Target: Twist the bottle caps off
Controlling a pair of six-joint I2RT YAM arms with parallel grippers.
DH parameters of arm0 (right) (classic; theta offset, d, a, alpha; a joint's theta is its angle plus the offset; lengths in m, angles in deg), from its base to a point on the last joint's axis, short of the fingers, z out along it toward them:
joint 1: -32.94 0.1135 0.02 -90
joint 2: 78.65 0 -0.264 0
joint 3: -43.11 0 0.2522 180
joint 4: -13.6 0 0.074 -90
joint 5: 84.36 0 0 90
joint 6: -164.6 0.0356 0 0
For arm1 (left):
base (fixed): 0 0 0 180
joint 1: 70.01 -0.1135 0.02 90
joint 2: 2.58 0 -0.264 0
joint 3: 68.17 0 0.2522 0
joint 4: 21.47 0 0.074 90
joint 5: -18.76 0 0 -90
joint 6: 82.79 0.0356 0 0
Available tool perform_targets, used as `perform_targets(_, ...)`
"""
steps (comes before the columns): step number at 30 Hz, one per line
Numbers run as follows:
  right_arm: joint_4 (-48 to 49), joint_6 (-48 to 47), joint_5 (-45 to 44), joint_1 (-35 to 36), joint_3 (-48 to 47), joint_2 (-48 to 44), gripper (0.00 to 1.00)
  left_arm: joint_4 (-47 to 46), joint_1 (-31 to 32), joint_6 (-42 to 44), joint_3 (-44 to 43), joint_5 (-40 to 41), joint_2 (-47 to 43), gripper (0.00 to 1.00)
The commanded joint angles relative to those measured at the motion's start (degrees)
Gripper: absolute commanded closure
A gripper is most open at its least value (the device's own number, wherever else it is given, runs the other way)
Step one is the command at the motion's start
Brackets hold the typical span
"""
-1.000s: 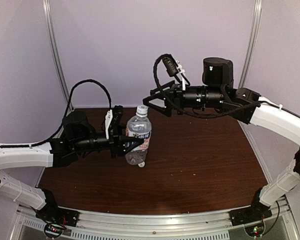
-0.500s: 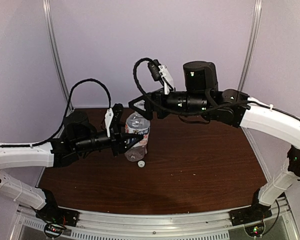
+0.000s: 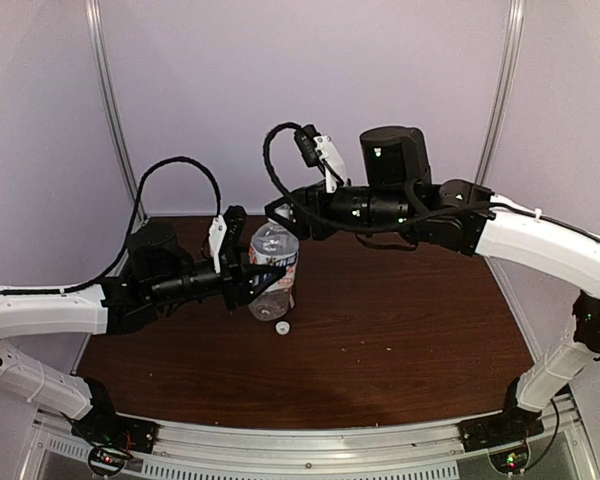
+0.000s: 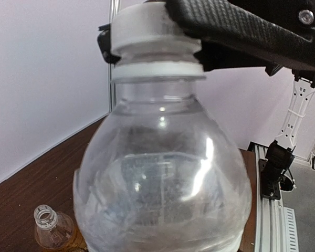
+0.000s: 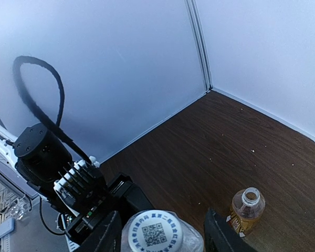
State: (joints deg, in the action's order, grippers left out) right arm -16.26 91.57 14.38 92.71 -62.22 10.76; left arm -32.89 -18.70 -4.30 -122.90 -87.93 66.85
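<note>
My left arm lies low and nearly level, reaching in from the left of the clear bottle [image 3: 278,292], and the left gripper [image 3: 260,277] is clamped on the bottle's labelled middle, holding it upright. I cannot tell whether its base rests on the table [image 3: 400,320] or sits just off it. My right arm comes in high from the right, with the forearm about level and the wrist carried across above the bottle, so the right gripper [image 3: 280,212] sits directly over its top. On the right wrist camera I look straight down on the bottle's cap [image 5: 155,233], with a printed code on its face and a finger [image 5: 109,236] on each side. The jaws are spread around the cap, and a sliver of bottle shoulder shows between the cap and one finger, so I read them as not yet pinched. A loose cap [image 3: 282,327] lies on the table just in front of the bottle. The amber bottle [image 5: 247,207] stands just behind it, its neck bare.
</note>
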Motion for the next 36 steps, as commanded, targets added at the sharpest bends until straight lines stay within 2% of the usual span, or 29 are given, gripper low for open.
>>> perform_targets(1,0.36,0.25,0.06,0.35,-1.68,0.72,0.50,-1.61,-0.16,-0.18,-1.28,1.42,-1.09,0.65)
perform_targets(8,0.82,0.02,0.66,0.35,-1.61,0.93,0.62,-1.44,-0.16,-0.07,-1.03,1.71,-1.26,0.65)
perform_targets(15,1.45,-1.75,1.05,0.20,-0.93,0.06,0.78,-1.06,-0.16,0.36,-0.61,2.06,-1.63,0.65)
perform_targets(19,3.51,-3.91,5.75,-1.85,1.11,-1.57,0.84,0.32,-0.17,1.61,-0.13,1.21,-2.47,0.65)
perform_targets(21,4.58,-5.49,10.95,-3.55,2.00,-2.47,0.85,0.70,-0.23,2.34,0.24,-0.30,-3.06,0.65)
perform_targets(24,4.89,-9.57,23.05,-5.93,2.09,-2.87,0.85,1.09,-0.24,3.38,0.57,-5.74,-3.89,0.65)
perform_targets(29,0.69,-18.62,35.91,-8.46,-0.05,-2.09,0.84,0.14,-0.33,4.17,0.62,-22.00,-4.65,0.65)
perform_targets(36,-2.09,-25.28,47.07,-9.47,-0.72,-1.13,0.77,-3.70,-0.33,1.47,0.31,-32.31,-3.15,0.66)
